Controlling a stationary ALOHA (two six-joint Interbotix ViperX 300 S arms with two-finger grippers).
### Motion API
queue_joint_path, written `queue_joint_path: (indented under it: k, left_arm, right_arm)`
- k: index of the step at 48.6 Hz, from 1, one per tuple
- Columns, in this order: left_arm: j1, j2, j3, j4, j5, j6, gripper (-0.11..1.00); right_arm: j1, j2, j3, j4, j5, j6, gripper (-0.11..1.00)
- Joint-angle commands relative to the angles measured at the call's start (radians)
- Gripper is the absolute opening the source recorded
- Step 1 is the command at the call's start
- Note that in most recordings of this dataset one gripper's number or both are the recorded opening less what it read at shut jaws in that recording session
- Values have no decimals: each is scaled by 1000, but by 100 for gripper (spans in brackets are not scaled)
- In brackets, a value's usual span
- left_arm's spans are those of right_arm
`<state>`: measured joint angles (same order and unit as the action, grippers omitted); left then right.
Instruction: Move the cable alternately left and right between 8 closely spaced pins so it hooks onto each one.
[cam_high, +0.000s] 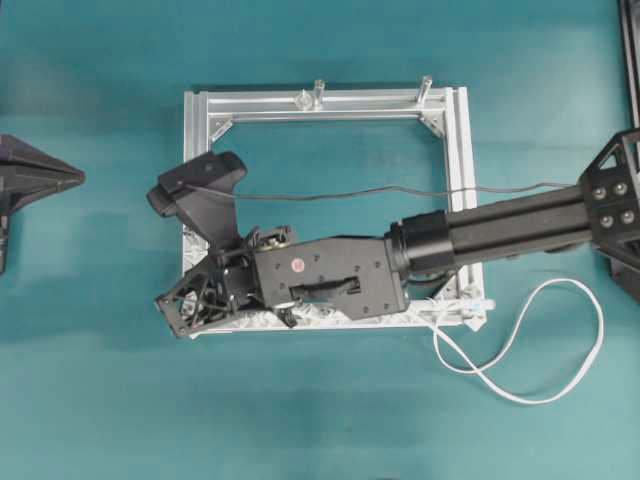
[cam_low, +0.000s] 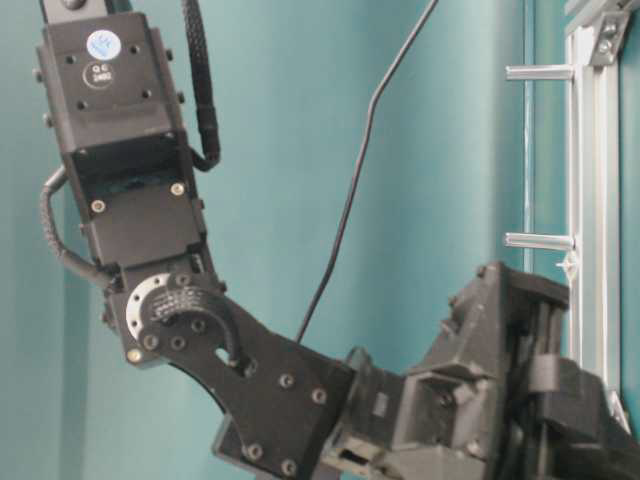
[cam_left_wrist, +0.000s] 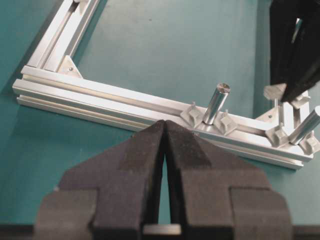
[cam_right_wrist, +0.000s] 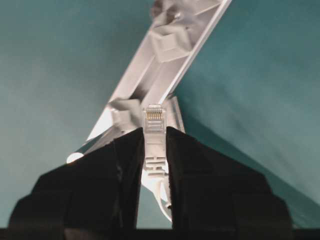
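Note:
My right gripper (cam_right_wrist: 155, 134) is shut on the cable's clear plug tip (cam_right_wrist: 155, 122), and the white cord trails back between the fingers. Just beyond the plug lies a silver frame bar with two whitish pins (cam_right_wrist: 125, 114) (cam_right_wrist: 172, 42). Seen from overhead, the right gripper (cam_high: 180, 308) reaches across to the frame's near left corner. The cable (cam_high: 560, 345) loops on the table at the right and runs along the near bar among the pins (cam_high: 440, 303); the arm hides most of that bar. My left gripper (cam_left_wrist: 165, 126) is shut on nothing, parked off the frame's left (cam_high: 78, 178).
The silver rectangular frame (cam_high: 455, 150) lies mid-table. Two slim upright posts (cam_high: 318, 92) (cam_high: 425, 88) stand on its far bar, with pins (cam_left_wrist: 192, 114) beside them. A dark robot wire (cam_high: 400, 190) crosses above the frame. The right arm's forearm (cam_low: 130, 150) is raised over the table.

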<state>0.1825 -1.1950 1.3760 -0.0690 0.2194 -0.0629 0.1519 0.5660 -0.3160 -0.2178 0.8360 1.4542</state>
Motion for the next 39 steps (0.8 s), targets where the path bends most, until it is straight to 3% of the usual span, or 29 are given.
queue_joint_path:
  k: [1, 9, 39]
  left_arm:
    - [-2, 6, -11, 0, -9, -6, 3]
    - [-2, 6, -11, 2, -9, -6, 3]
    - [-2, 6, -11, 0, -9, -6, 3]
  right_arm:
    - [20, -15, -23, 9, -23, 2, 15]
    - [29, -9, -29, 31, -40, 2, 15]
    - [57, -9, -35, 31, -34, 2, 15]
